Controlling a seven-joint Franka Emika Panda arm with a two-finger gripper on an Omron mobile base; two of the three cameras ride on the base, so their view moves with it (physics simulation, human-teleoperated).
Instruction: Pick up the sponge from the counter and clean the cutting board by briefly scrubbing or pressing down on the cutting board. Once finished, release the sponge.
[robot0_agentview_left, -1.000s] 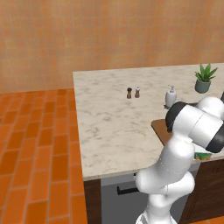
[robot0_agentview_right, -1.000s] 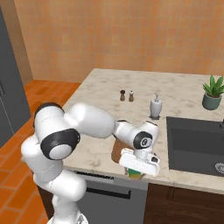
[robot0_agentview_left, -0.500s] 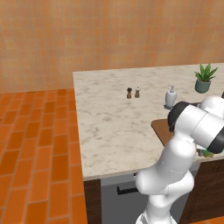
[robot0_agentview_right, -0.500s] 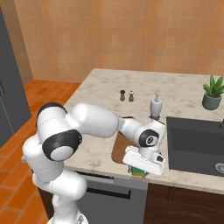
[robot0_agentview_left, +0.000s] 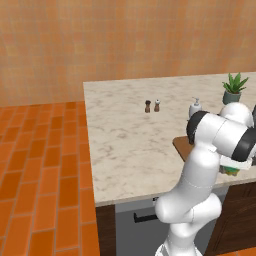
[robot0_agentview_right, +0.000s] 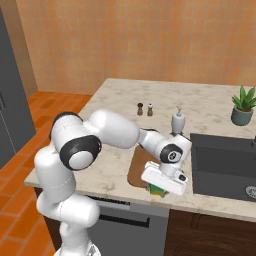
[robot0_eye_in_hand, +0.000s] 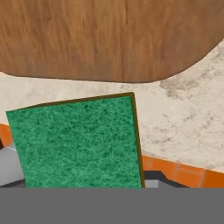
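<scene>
The green sponge (robot0_eye_in_hand: 78, 144) sits close under the hand, and the fingers are hidden behind it. My gripper (robot0_agentview_right: 161, 186) is shut on the sponge (robot0_agentview_right: 158, 189), low at the counter's (robot0_agentview_right: 110, 170) front edge. It is just off the near right corner of the brown cutting board (robot0_agentview_right: 137, 167). In the hand view the cutting board (robot0_eye_in_hand: 109, 39) lies beyond the sponge, with a strip of marbled counter (robot0_eye_in_hand: 183, 122) between them. From the left base view the arm hides most of the cutting board (robot0_agentview_left: 181, 143), and a bit of the sponge (robot0_agentview_left: 231, 170) peeks out below the hand.
A dark sink basin (robot0_agentview_right: 225, 165) lies right of the board. A soap dispenser (robot0_agentview_right: 178, 121), two small shakers (robot0_agentview_right: 145, 109) and a potted plant (robot0_agentview_right: 243, 105) stand further back. Orange tiled floor (robot0_agentview_left: 40, 165) lies left of the counter.
The hand has slid a little inward from the counter's front edge, and the sponge has gone with it.
</scene>
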